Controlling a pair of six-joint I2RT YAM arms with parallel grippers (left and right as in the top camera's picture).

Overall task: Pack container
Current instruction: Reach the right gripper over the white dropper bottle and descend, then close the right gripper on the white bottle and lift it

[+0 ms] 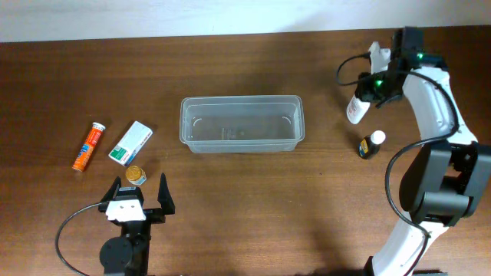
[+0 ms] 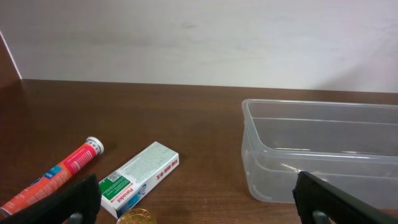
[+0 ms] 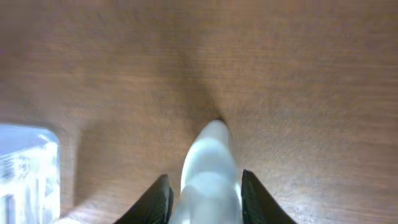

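The clear plastic container (image 1: pixel 242 123) stands empty at mid table; it also shows in the left wrist view (image 2: pixel 311 155), and one corner shows in the right wrist view (image 3: pixel 25 168). My right gripper (image 1: pixel 374 83) is at the far right, part open around a white bottle (image 1: pixel 356 110) with a red label. The bottle sits between the fingers in the right wrist view (image 3: pixel 208 174), above the wood. My left gripper (image 1: pixel 140 201) is open and empty at the front left, just in front of a gold-lidded jar (image 1: pixel 136 175).
A green and white box (image 1: pixel 130 142) and an orange tube (image 1: pixel 89 146) lie left of the container; the left wrist view shows the box (image 2: pixel 140 177), tube (image 2: pixel 56 177) and jar lid (image 2: pixel 137 218). A small dark bottle with a white cap (image 1: pixel 372 143) stands at right.
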